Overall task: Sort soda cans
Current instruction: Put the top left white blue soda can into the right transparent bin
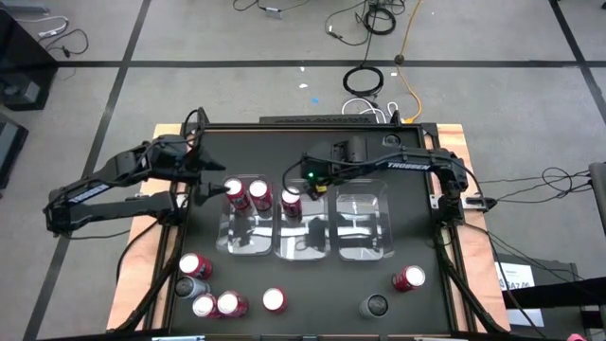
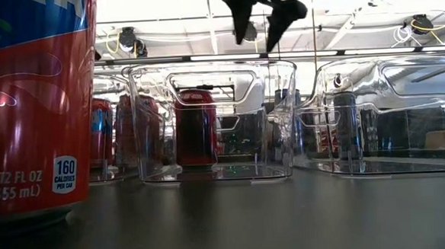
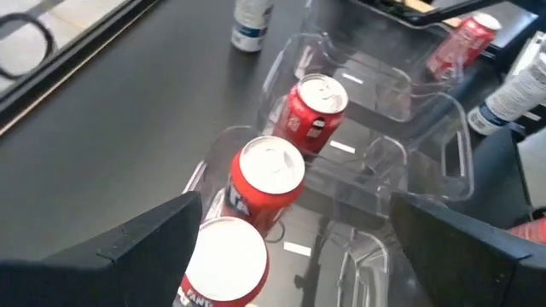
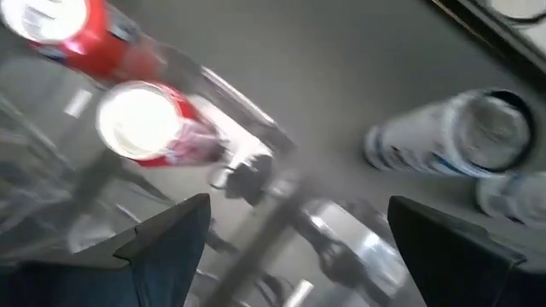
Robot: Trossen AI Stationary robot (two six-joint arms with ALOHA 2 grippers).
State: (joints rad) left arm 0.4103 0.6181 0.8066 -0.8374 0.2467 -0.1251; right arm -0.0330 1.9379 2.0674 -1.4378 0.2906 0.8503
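Both pincers open above bins

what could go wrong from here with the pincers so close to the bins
1. The open left pincer hovers above an upright red soda can in the left clear plastic bin; a swing could topple it into its neighbour.
2. The right pincer, above the middle bin's red can, might clip it.

Red soda cans with silver tops, several grey cans, clear plastic bins, black table
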